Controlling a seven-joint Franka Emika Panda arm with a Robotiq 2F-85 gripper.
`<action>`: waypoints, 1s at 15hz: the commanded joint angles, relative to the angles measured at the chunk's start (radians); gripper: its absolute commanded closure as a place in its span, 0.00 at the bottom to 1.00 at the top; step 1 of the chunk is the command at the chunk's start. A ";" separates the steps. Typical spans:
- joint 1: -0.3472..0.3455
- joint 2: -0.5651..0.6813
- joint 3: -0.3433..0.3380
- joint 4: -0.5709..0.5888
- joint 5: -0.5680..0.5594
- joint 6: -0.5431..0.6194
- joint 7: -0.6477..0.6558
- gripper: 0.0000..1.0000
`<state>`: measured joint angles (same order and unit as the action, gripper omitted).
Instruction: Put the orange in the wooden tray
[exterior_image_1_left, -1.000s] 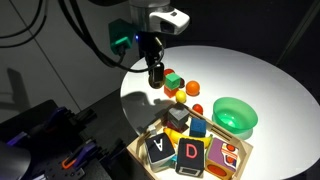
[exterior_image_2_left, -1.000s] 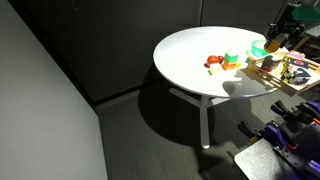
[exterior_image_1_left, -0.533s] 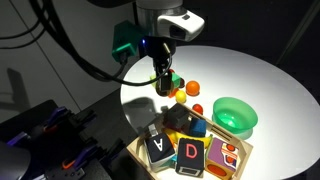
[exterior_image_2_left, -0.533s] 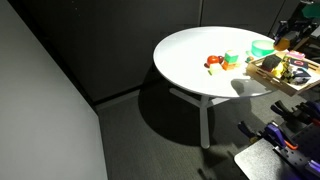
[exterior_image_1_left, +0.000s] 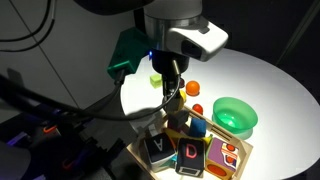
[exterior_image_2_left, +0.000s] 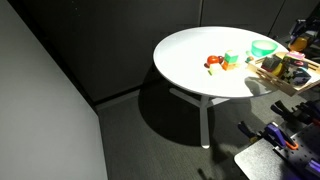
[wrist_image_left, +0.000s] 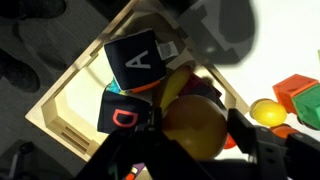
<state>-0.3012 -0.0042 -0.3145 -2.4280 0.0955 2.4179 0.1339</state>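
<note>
- The fingers (wrist_image_left: 258, 148) pinch the orange (wrist_image_left: 195, 125) from two sides. In the wrist view a dark finger stands on each side of it and the fruit fills the gap between them.
- The orange is in the air, off the table (exterior_image_1_left: 270, 80). I think it is carried high so that it passes over the toys without touching them.
- Under it and a little to one side lies the wooden tray (wrist_image_left: 62, 112). The orange seems to hang over the crowded end, not over the bare wood.
- In the tray are a block with the letter A (wrist_image_left: 140, 58) and a block with the letter D (wrist_image_left: 120, 118). They take much of the space, so the free floor beside them looks to me the better place for the release.
- A yellow fruit (wrist_image_left: 265, 110) lies on the table just outside the tray.
- The green bowl (exterior_image_1_left: 236, 116) stands near the tray; it is not the goal.
- My judgement: the carrying is almost done, and lowering and release are not yet made.
</note>
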 joint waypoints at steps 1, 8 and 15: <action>-0.034 0.006 -0.029 0.029 0.003 -0.049 -0.026 0.58; -0.067 0.065 -0.066 0.056 -0.061 -0.043 -0.030 0.58; -0.070 0.135 -0.085 0.091 -0.171 -0.042 -0.015 0.58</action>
<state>-0.3645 0.1010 -0.3918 -2.3730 -0.0331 2.3861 0.1118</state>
